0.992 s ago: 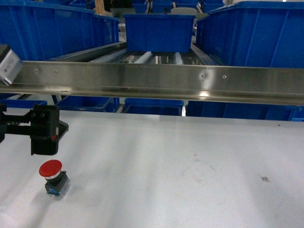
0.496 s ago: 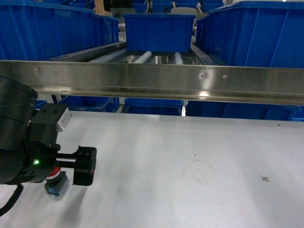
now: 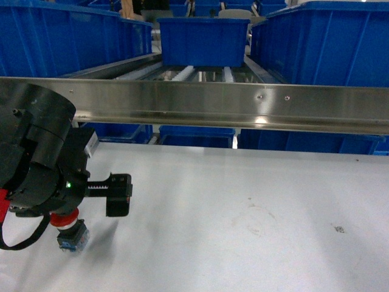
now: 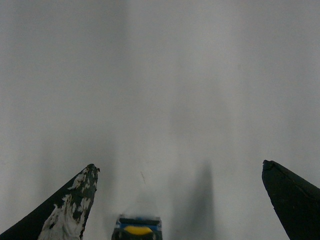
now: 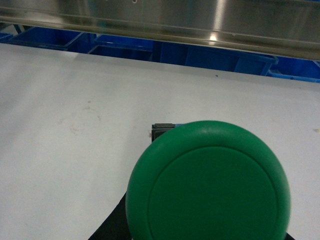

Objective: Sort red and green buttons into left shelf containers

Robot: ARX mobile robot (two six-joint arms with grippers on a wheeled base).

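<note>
Over the last second the left gripper (image 3: pixel 91 204) has been lowered from above onto the red button (image 3: pixel 65 224) at lower left, fingers spread wide and not yet closed; a grasp is judged imminent. The green button (image 5: pixel 207 182), with its smooth, domed plastic cap, fills the right wrist view; it is most likely gripped. Glossy blue bins (image 3: pixel 67 36) wait behind the brushed steel rail (image 3: pixel 243 103).

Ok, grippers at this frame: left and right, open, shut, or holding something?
Left gripper: open, fingers spread either side of the red button, not gripping it.
Right gripper: most likely holding something; the green button fills its wrist view.
</note>
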